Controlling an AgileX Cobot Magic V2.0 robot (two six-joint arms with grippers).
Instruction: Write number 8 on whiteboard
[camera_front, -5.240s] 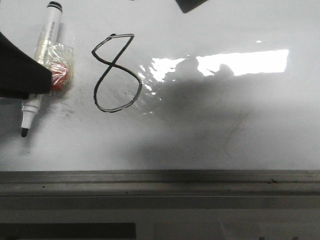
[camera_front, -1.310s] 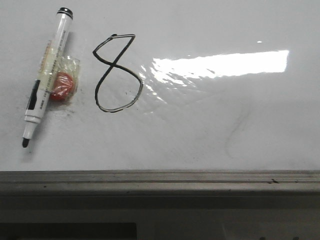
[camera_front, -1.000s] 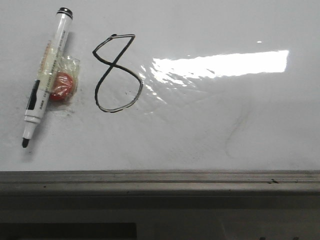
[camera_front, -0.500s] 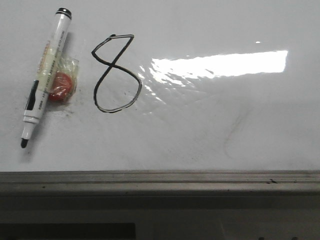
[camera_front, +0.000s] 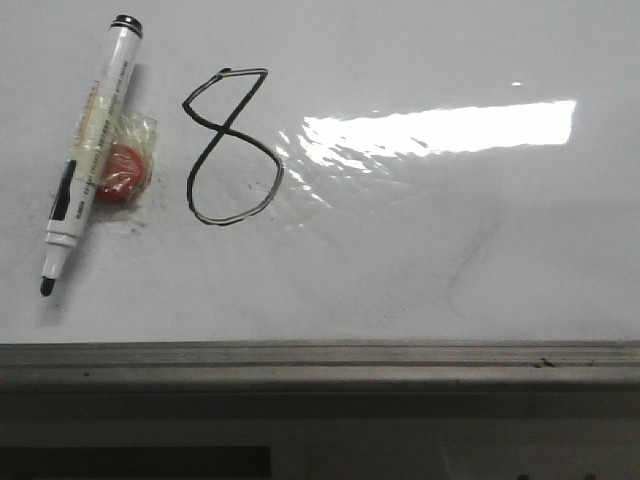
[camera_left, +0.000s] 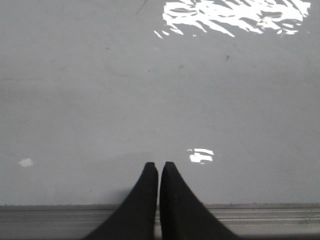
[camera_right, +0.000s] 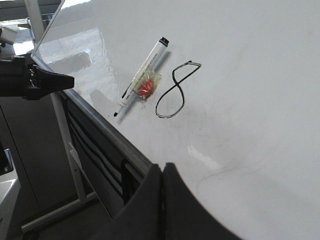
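My left gripper (camera_left: 159, 167) and right gripper (camera_right: 162, 170) both sit pressed together, holding nothing, at the whiteboard's (camera_front: 420, 260) grey edge rail (camera_front: 320, 355). The number 8 (camera_front: 231, 146), thin black, angular on top and rounder below, lies well apart from them, beside the uncapped marker (camera_front: 87, 149) with its red taped lump (camera_front: 120, 172).

Whiteboard (camera_front: 420, 260) cut off at top, left and right edges of front view. Print on marker (camera_front: 88, 150) barrel too small to read. Red object (camera_front: 120, 172) in clear wrap beside marker: identity unclear. Both arms outside front view; each wrist view shows its own gripper's fingertips, body cropped; right wrist view also shows left gripper at left edge.
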